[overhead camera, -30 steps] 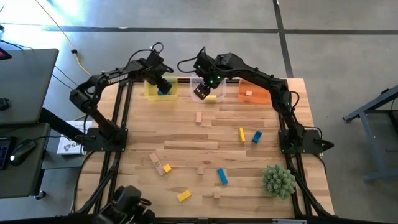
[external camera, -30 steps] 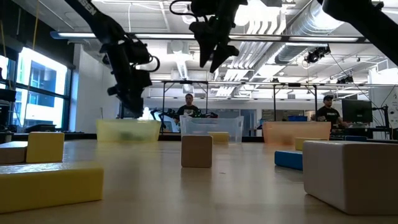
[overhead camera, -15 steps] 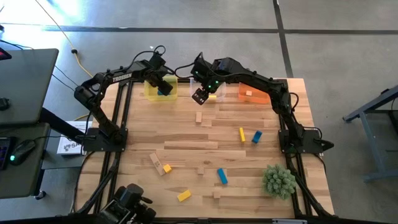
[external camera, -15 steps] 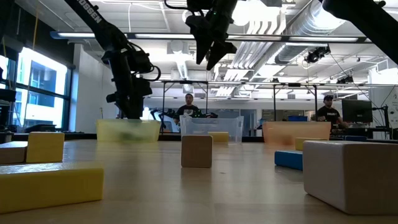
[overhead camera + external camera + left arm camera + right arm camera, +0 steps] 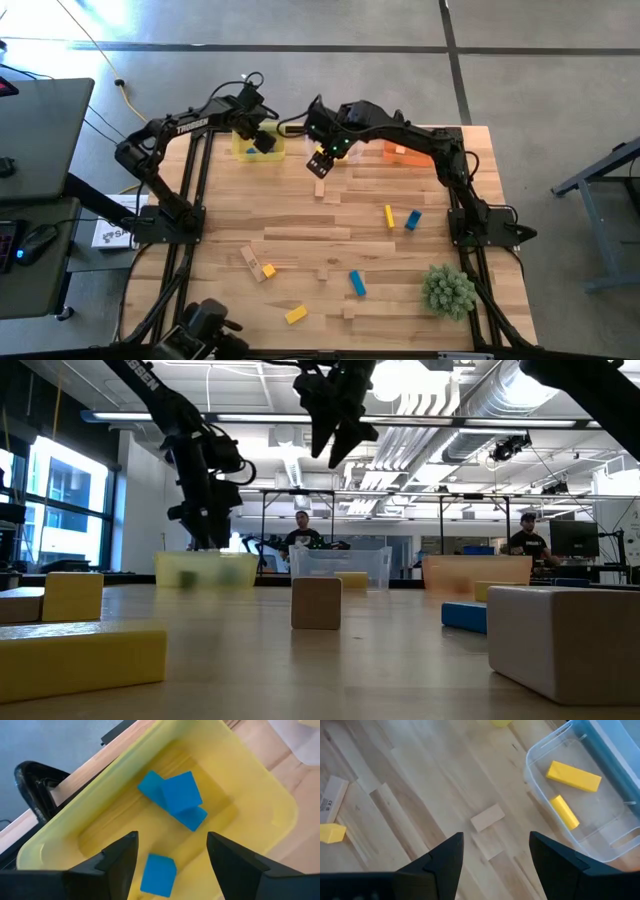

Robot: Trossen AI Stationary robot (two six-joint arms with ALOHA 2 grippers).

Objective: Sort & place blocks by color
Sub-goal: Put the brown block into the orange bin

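Note:
My left gripper (image 5: 170,845) hangs open over the yellow bin (image 5: 256,144), touching nothing. Three blue blocks lie on the bin's floor: two stacked (image 5: 175,795) and one (image 5: 157,875) right below my fingers. My right gripper (image 5: 495,845) stands open and empty above a plain wood block (image 5: 488,817) that lies flat on the table, beside the clear bin (image 5: 615,785). The clear bin holds two yellow blocks (image 5: 572,775). In the high view my right gripper (image 5: 320,162) is just on the far side of that plain block (image 5: 320,187).
An orange bin (image 5: 405,150) with a plain block stands at the back right. Loose blocks lie on the table: a yellow bar (image 5: 388,215), blue ones (image 5: 413,219) (image 5: 356,283), yellow ones (image 5: 295,314) (image 5: 268,270) and a plain bar (image 5: 249,261). A green plant ball (image 5: 447,290) sits near right.
My right gripper has moved away from the clear bin toward the table's near edge and a little to the left, ending above the plain wood block. My left gripper has stayed over the yellow bin.

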